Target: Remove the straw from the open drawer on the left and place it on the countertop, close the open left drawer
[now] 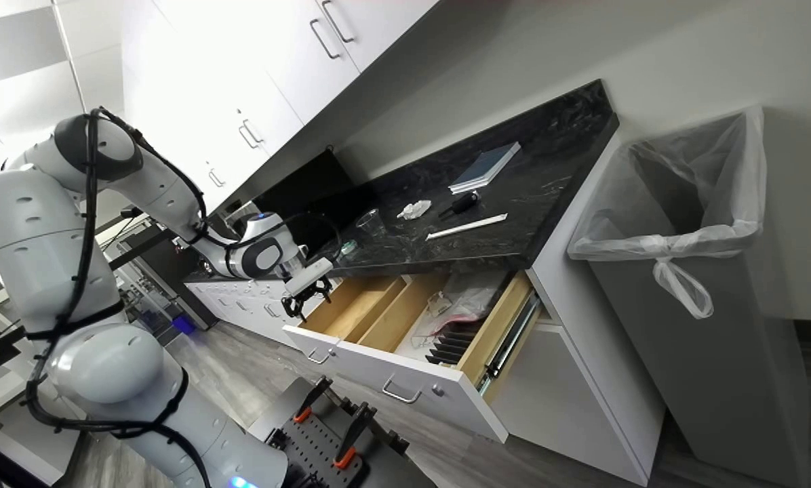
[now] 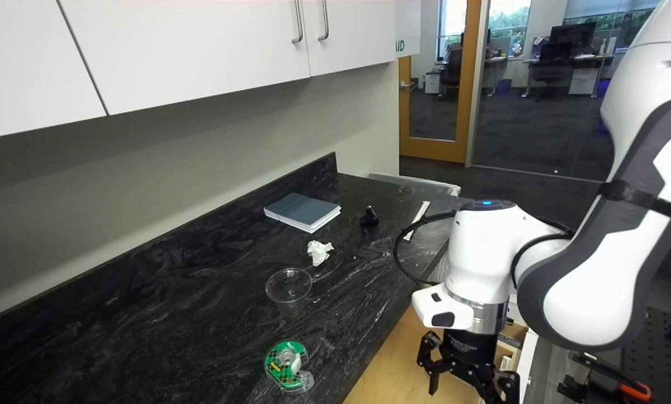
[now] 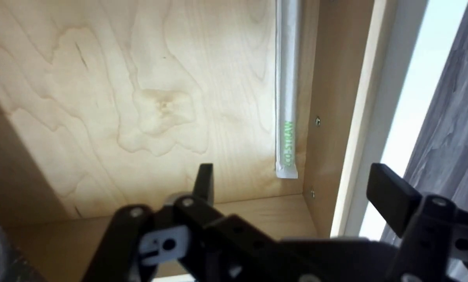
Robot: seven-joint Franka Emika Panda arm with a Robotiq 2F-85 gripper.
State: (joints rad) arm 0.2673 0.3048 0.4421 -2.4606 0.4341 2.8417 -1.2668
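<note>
Hovering over drawer point(image 3: 226, 78)

Holding nothing in the spread tool point(image 1: 316, 310). Find straw point(image 3: 287, 98) inside, just beside the front wall point(image 3: 337, 98). Likely light, papery, slick, easily crushed; pinch gently across its width. Beware that wall when descending; expect more room inward, up to the surface point(image 2: 201, 331) edge.

Upper cabinets point(image 1: 243, 74) glare white (overexposed); the wall point(image 1: 392, 135) beneath lies shadowed.

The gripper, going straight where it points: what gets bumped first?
The gripper would likely meet the drawer's front edge with one finger, though depth is unclear; the wrapped straw lies lower.
</note>
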